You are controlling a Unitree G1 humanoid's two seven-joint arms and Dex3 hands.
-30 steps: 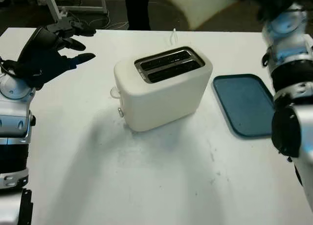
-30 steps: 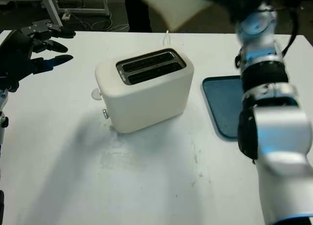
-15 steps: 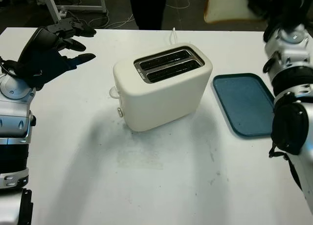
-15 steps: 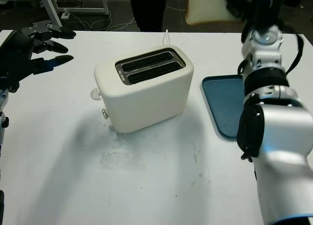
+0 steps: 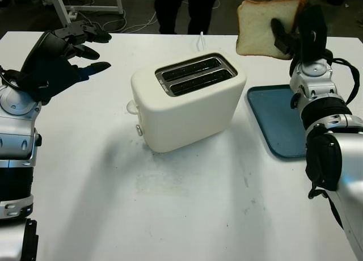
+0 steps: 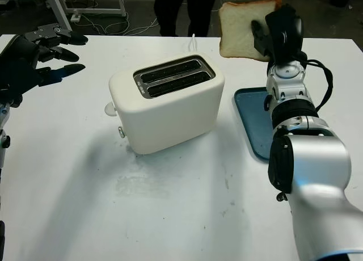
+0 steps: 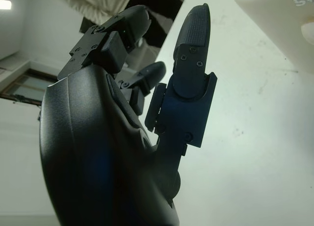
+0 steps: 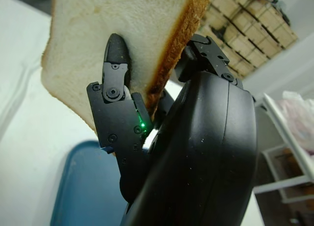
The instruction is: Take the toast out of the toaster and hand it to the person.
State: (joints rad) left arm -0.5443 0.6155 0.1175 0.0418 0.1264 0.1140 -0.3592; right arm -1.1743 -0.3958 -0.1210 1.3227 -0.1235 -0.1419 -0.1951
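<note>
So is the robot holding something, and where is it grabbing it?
Yes. The right hand holds the toast up beyond the blue tray, pinching one side edge between its fingers. The left hand is open, holding nothing.

surface: white table [image 5: 170,215]
centre: cream toaster [image 5: 190,102], slots up
right: blue tray [image 5: 281,122], flat, near the toaster
far edge: white cord [image 5: 201,41] behind the toaster

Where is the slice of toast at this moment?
In the eye views the toast is held aloft by the right hand at the table's far right, above the blue tray, beside the toaster.
</note>
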